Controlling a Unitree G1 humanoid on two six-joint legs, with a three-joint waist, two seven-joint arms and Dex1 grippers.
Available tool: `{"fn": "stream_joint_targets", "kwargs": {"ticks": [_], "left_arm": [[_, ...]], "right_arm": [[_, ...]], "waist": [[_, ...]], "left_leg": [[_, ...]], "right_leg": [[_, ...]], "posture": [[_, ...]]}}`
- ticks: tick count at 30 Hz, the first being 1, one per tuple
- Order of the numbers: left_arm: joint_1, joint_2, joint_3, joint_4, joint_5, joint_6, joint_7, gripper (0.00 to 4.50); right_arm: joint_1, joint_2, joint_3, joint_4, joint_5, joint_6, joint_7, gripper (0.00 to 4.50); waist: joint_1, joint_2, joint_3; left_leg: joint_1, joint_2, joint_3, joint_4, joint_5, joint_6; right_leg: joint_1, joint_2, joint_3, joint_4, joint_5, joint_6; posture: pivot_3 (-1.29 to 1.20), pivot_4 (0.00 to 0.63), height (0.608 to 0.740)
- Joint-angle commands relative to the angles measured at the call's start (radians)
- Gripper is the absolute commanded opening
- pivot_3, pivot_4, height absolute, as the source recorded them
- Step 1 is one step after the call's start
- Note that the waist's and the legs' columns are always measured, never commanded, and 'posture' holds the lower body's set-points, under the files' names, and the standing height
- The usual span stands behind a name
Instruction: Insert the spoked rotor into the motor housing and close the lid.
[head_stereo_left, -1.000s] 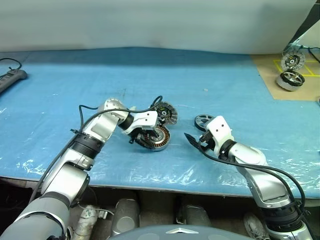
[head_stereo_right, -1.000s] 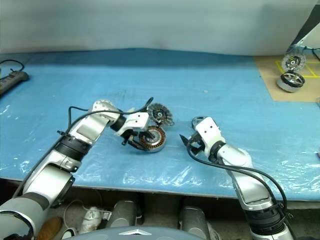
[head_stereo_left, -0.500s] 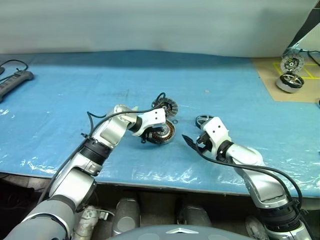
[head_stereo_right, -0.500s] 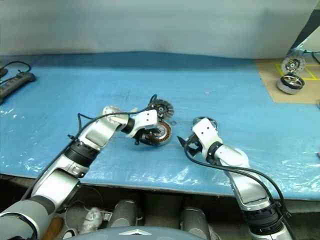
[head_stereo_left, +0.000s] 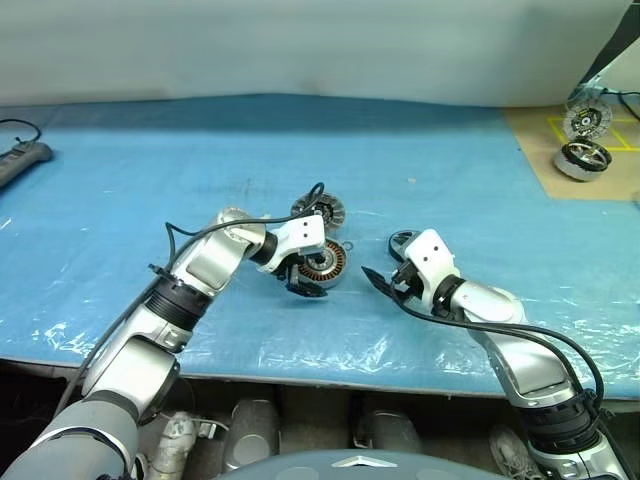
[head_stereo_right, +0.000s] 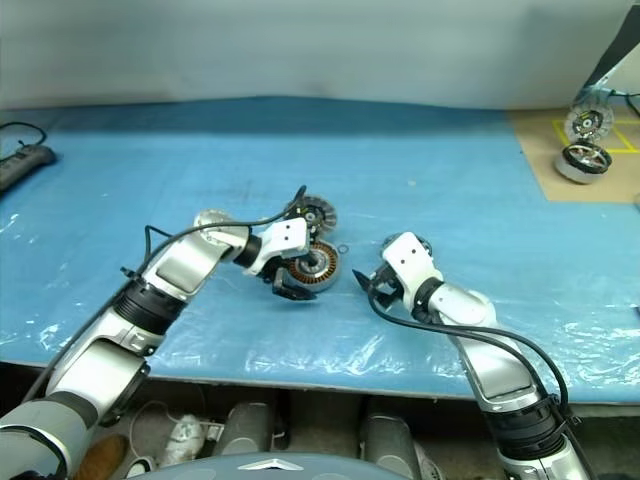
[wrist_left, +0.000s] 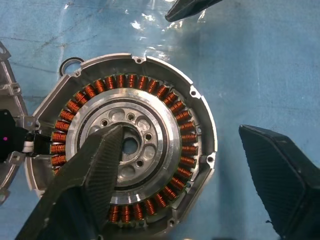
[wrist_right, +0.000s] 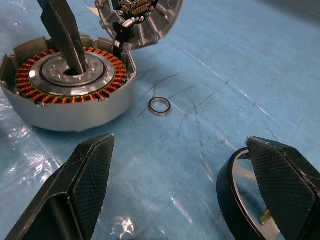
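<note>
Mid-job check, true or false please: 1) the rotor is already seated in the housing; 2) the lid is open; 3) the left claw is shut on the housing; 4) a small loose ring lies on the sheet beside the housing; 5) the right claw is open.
1) False. The motor housing shows bare copper windings; the spoked rotor lies on the blue sheet by the right claw.
2) True. The lid stands tilted up at the housing's rim.
3) False. The left claw is open, one finger over the hub, one outside the rim.
4) True. The small metal ring lies apart from the housing.
5) True.
</note>
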Motion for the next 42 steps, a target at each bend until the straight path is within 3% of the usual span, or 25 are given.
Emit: {"fn": "stream_joint_targets", "kwargs": {"ticks": [1, 4, 8, 13, 17, 20, 27, 34, 42], "left_arm": [[-0.007, 0.087, 0.086, -0.018, -0.143, 0.092, -0.141, 4.00], [0.034, 0.179, 0.073, -0.015, -0.144, -0.060, -0.208, 4.00], [0.074, 0.223, 0.087, -0.002, -0.162, -0.252, -0.254, 4.00], [0.100, 0.170, 0.165, 0.043, -0.235, -0.383, -0.213, 4.00], [0.154, 0.113, 0.225, 0.131, -0.225, -0.491, -0.092, 4.00], [0.210, 0.083, 0.291, 0.063, -0.321, -0.370, -0.037, 4.00], [0.335, 0.011, 0.403, -0.065, -0.416, -0.284, 0.165, 4.00], [0.468, 0.033, 0.374, -0.235, -0.418, -0.255, 0.209, 4.00], [0.416, 0.069, 0.395, -0.140, -0.424, -0.257, 0.185, 4.00]], "right_arm": [[-0.007, -0.002, -0.006, -0.022, 0.018, -0.009, 0.023, 4.50], [-0.016, -0.003, -0.006, -0.004, 0.014, -0.017, 0.035, 4.50], [-0.040, 0.008, 0.003, 0.015, 0.009, -0.023, 0.041, 4.50], [-0.075, 0.025, 0.014, 0.056, -0.004, -0.047, 0.037, 4.50], [-0.128, 0.058, 0.024, 0.135, -0.024, -0.084, 0.017, 4.50], [-0.166, 0.088, 0.039, 0.197, -0.049, -0.124, -0.004, 4.50], [-0.227, 0.118, 0.043, 0.341, -0.065, -0.189, 0.010, 4.50], [-0.302, 0.142, 0.063, 0.527, -0.082, -0.266, 0.054, 4.50], [-0.381, 0.196, 0.082, 0.706, -0.112, -0.361, 0.074, 4.50]], "waist": [[-0.011, -0.001, 0.001], [-0.013, 0.000, 0.001], [-0.009, -0.001, 0.001], [-0.003, -0.001, 0.001], [-0.011, -0.001, 0.002], [-0.015, -0.002, 0.002], [-0.011, -0.002, 0.002], [-0.013, -0.003, 0.003], [-0.015, -0.003, 0.003]], "left_leg": [[-0.001, 0.000, 0.000, 0.000, 0.000, 0.000], [-0.007, 0.000, 0.001, 0.001, 0.000, 0.000], [-0.010, 0.000, 0.001, 0.001, 0.001, 0.000], [-0.011, 0.000, 0.001, 0.004, 0.000, 0.000], [-0.009, 0.000, 0.001, 0.009, -0.001, -0.003], [-0.008, 0.001, 0.002, 0.012, -0.002, -0.003], [-0.009, 0.001, 0.002, 0.014, -0.002, -0.003], [-0.009, 0.002, 0.003, 0.014, -0.002, 0.002], [-0.008, 0.002, 0.003, 0.017, -0.003, 0.001]], "right_leg": [[-0.001, 0.000, 0.000, 0.000, 0.000, 0.000], [-0.009, 0.000, 0.000, 0.001, 0.000, 0.000], [-0.009, 0.000, 0.000, 0.001, 0.000, 0.000], [-0.009, -0.001, -0.001, 0.003, 0.000, 0.000], [-0.009, -0.002, 0.000, 0.010, 0.000, -0.001], [-0.011, -0.001, 0.001, 0.017, -0.001, -0.002], [-0.012, -0.002, 0.002, 0.018, -0.001, -0.002], [-0.012, -0.001, 0.002, 0.018, -0.001, -0.002], [-0.011, -0.001, 0.002, 0.020, -0.001, -0.003]], "posture": [[0.00, 0.150, 0.740], [0.00, 0.150, 0.740], [0.00, 0.150, 0.740], [0.00, 0.150, 0.740], [0.00, 0.150, 0.740], [0.00, 0.150, 0.740], [0.00, 0.150, 0.740], [0.00, 0.150, 0.740], [0.00, 0.150, 0.740]]}}
